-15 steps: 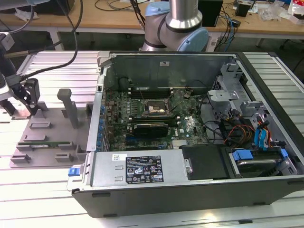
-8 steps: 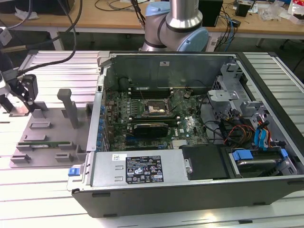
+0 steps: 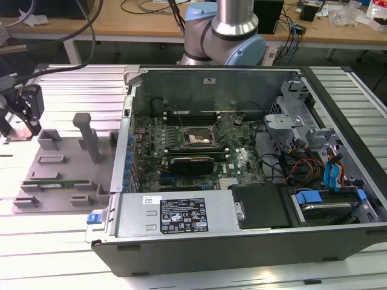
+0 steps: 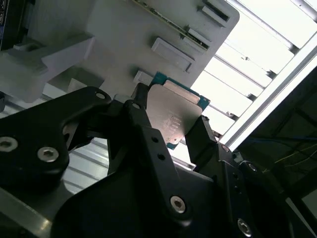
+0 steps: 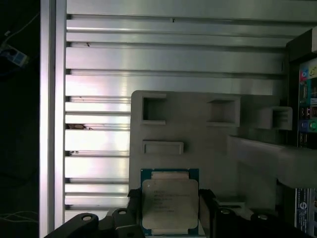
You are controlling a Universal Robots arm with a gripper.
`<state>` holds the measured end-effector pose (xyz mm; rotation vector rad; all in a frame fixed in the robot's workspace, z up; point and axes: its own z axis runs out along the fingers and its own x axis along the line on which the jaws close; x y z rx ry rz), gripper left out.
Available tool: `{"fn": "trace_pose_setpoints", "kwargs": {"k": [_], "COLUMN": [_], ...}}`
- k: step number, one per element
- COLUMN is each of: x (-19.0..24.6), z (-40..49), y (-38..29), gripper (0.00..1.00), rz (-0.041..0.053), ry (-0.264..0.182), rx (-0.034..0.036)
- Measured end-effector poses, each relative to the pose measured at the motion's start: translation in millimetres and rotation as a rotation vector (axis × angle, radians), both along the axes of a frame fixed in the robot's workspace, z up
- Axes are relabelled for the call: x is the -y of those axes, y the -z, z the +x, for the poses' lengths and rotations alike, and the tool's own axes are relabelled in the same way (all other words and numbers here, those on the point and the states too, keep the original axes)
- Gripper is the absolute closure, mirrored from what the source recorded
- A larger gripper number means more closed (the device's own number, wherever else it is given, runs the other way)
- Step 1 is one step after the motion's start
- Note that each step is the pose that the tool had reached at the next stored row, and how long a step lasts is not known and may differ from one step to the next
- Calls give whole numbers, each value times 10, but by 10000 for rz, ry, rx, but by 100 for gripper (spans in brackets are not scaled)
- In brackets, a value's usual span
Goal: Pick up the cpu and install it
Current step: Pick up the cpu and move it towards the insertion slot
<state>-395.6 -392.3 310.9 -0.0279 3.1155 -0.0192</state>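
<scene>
Your pincer [image 5: 170,212] is closed on the cpu [image 5: 170,201], with one black finger [image 4: 148,134] pressed against each of two opposite edges. This leaves the silvery metal top and the green rim bare, as both wrist views show. I judge the edge grip deliberate: it keeps pressure off the underside and holds the chip square, so it can go down flat into a frame.

In the exterior view you see the pincer at that view's far left, beside the outer end of the grey fixture tray [image 3: 66,142] that lies on the slatted metal desk [image 3: 72,84]. The cpu seems to hang well above the tray's edge, not resting in a pocket, though the wrist views do not settle how high.

The tray is moulded with raised blocks and shallow recesses. A long green memory stick [image 3: 51,179] lies in one slot along the side nearer that camera. The recesses closest to the chip look empty.

The open computer case [image 3: 242,248] lies on its side, well apart from the pincer, towards the exterior view's right. It holds the green motherboard [image 3: 157,145], the labelled power supply [image 3: 181,214] and a drive bay with blue tabs [image 3: 323,202]. On the board you can see the square black socket [image 3: 199,138] with its dark centre and no chip in it. By that I judge the install not yet done.
</scene>
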Motion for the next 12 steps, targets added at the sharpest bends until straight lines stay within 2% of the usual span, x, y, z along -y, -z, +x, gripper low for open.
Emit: {"fn": "trace_pose_setpoints", "kwargs": {"k": [3,6,9,12], "x": [-3,-5,-8,-10], "z": [0,0,0,0], "y": [-154,-271,-377,-455], "gripper": [45,45,45,45], "rz": [0,-1,0,0], "ry": [0,0,0,0], "rx": [0,-1,0,0]}}
